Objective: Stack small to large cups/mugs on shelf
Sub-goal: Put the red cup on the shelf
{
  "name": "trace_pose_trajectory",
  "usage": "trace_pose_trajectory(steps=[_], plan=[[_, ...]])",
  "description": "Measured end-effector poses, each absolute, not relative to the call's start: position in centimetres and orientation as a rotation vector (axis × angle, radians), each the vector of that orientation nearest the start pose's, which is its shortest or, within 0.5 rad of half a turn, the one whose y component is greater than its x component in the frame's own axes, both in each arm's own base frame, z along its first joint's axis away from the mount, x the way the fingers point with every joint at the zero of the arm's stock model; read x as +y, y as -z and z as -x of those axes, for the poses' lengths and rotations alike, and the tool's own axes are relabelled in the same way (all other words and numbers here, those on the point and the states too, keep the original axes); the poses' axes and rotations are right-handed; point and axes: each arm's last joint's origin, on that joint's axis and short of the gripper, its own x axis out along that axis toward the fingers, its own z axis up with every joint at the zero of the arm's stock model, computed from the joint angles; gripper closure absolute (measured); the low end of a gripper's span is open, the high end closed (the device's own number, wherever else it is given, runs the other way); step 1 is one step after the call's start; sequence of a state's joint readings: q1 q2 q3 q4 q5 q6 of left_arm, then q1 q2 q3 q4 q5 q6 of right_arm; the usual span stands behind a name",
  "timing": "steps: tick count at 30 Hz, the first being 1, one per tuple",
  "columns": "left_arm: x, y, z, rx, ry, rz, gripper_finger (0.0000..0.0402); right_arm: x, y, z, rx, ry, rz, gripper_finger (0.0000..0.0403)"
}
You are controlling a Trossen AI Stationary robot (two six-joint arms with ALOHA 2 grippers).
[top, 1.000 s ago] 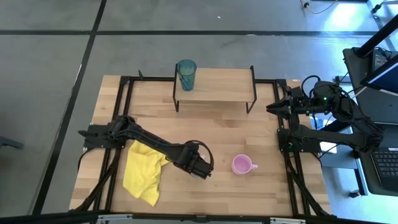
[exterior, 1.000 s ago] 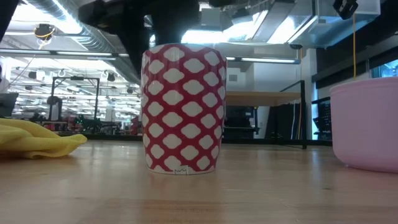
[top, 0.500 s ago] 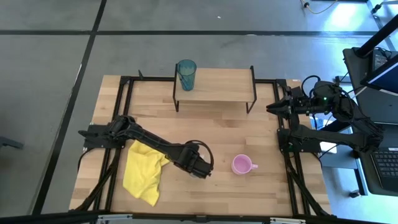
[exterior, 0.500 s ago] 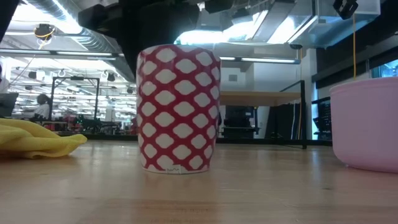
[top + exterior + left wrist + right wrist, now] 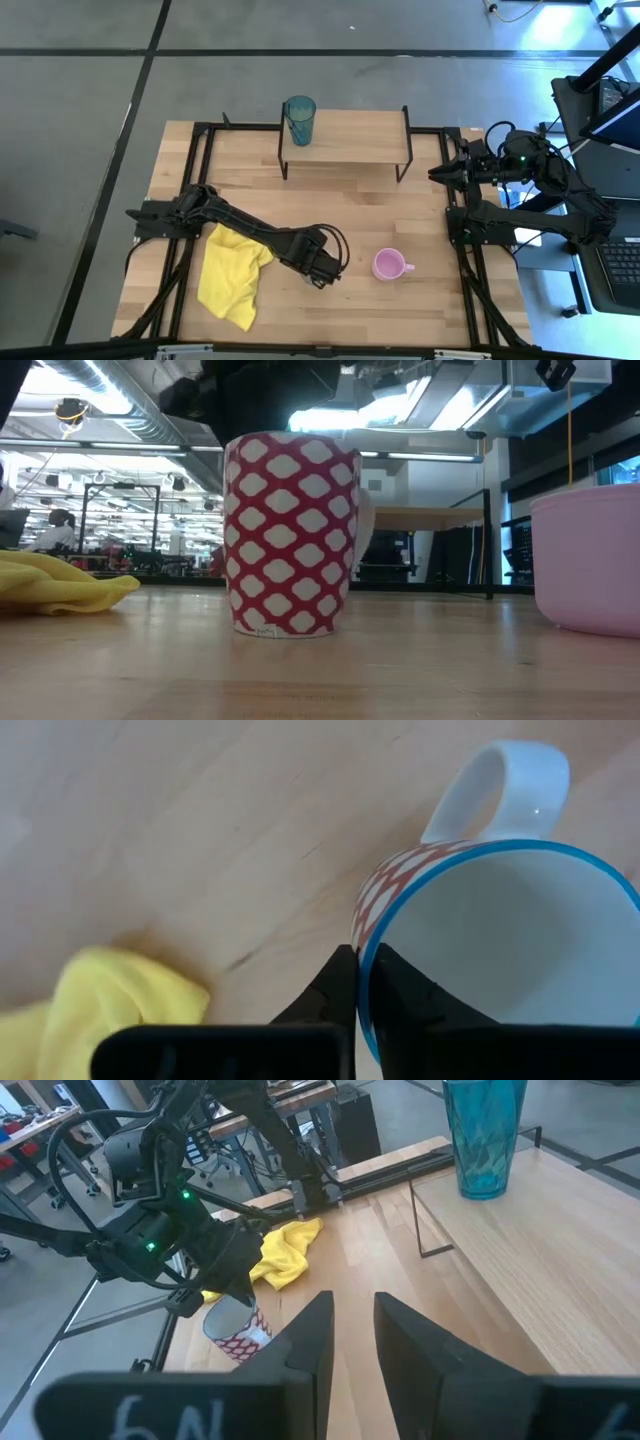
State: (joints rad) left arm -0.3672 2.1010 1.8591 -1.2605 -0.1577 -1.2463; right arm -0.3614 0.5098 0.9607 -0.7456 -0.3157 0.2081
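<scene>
Rim grip: left gripper [image 5: 362, 982] pinched shut on patterned mug's [image 5: 470, 930] wall, about a quarter turn from handle at twelve o'clock. Ceramic, rigid, glazed, slippery, likely tilting when lifted.

We see even, bright overhead light on the table [image 5: 380, 195] from above; shadows there are faint. At table height, ceiling strip lights [image 5: 130, 448] glare behind, leaving the patterned mug [image 5: 291, 535] front-lit but the pink mug [image 5: 590, 555] soft. Left wrist close-up: yellow cloth [image 5: 90, 1000] blurred.
</scene>
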Motion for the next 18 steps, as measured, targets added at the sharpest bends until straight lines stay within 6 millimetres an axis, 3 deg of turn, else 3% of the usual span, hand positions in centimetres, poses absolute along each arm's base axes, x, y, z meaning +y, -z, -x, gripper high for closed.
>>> trace_pose_trajectory(steps=[7, 18], plan=[[-14.0, -23.5, -39.3, 1.348, -0.41, 0.294, 0.0393, -1.8, -36.5, -7.3, 0.271, 0.082, -0.361, 0.0326], [-10.9, -23.6, -41.0, 1.363, 0.153, -0.234, 0.0393, -1.6, -36.6, -7.4, 0.274, 0.053, -0.59, 0.0326]])
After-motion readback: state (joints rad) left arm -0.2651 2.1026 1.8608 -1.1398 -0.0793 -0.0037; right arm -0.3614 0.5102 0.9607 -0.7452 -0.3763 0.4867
